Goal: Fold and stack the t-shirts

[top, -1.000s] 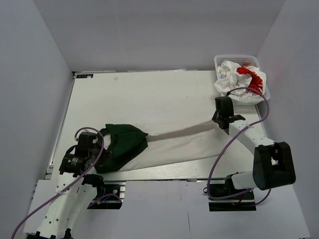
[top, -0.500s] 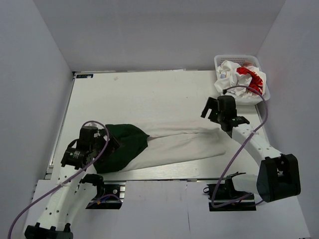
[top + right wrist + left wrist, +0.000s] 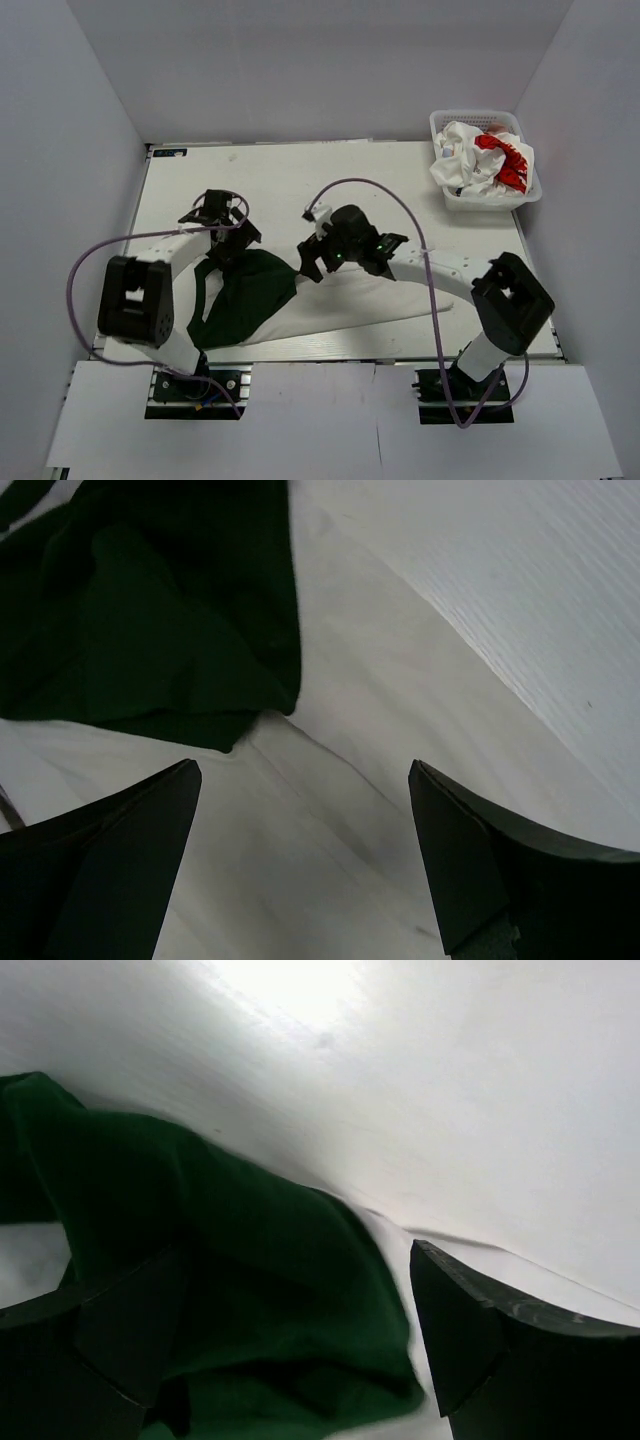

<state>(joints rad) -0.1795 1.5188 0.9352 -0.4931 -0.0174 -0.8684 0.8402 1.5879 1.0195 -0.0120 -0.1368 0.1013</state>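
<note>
Moved: the right arm has left the shirt's white end and come inward, to its green part.
Left pincer: fingers apart, over green cloth.
Right pincer: fingers apart, holding nothing.
Green-sleeved t-shirt: along the tabletop's near edge.
Basket: far right corner, holds the crumpled red-printed t-shirt.

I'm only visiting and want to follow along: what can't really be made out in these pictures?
- Top view: the red-printed t-shirt lies crumpled in the basket; its print is unreadable, and anything beneath is hidden.
- Top view: the right arm covers part of the green-sleeved t-shirt.
- Left wrist view: blurred; the left pincer and frame edges cut off the green sleeve.
</note>
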